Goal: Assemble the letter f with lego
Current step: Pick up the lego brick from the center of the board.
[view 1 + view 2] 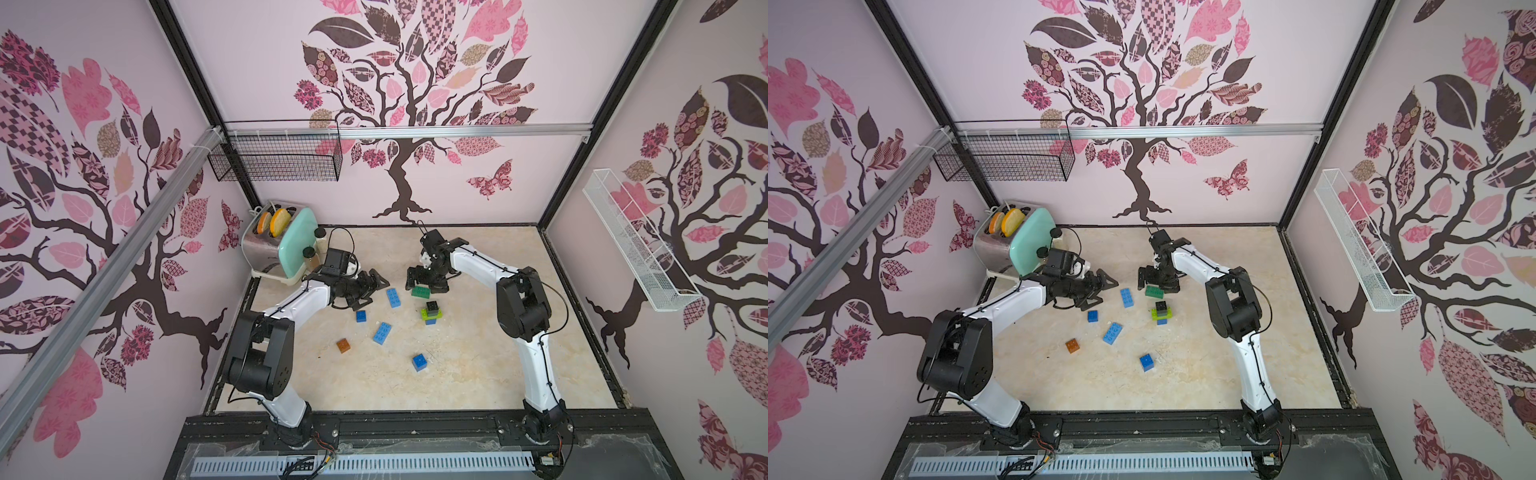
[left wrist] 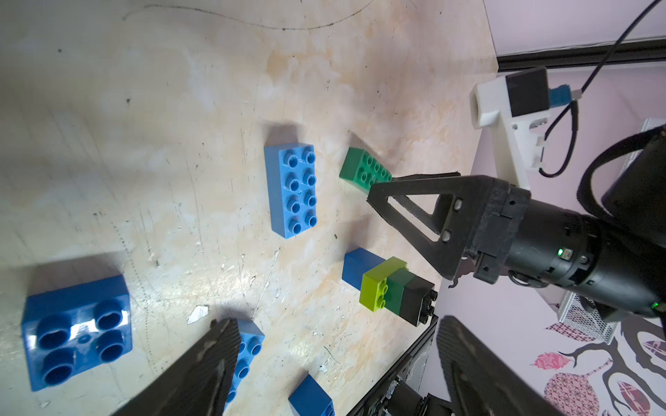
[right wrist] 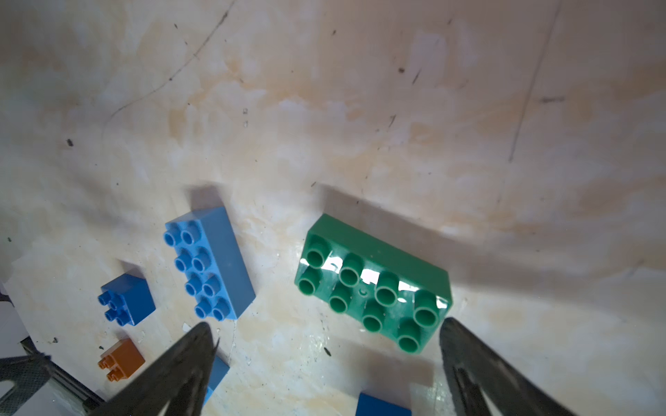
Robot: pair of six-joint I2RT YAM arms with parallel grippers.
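The lego lies loose on the beige table. A dark green oblong brick rests flat just beyond my right gripper, which hovers over it open and touches nothing. Beside it stands a small stack of black, dark green, lime green and blue bricks. My left gripper is open and holds nothing, next to a light blue oblong brick. A second light blue oblong, two blue squares and a brown brick lie nearer the front.
A toaster with a mint board and two small jars stands at the back left corner, close behind the left arm. A black wire basket and a white one hang on the walls.
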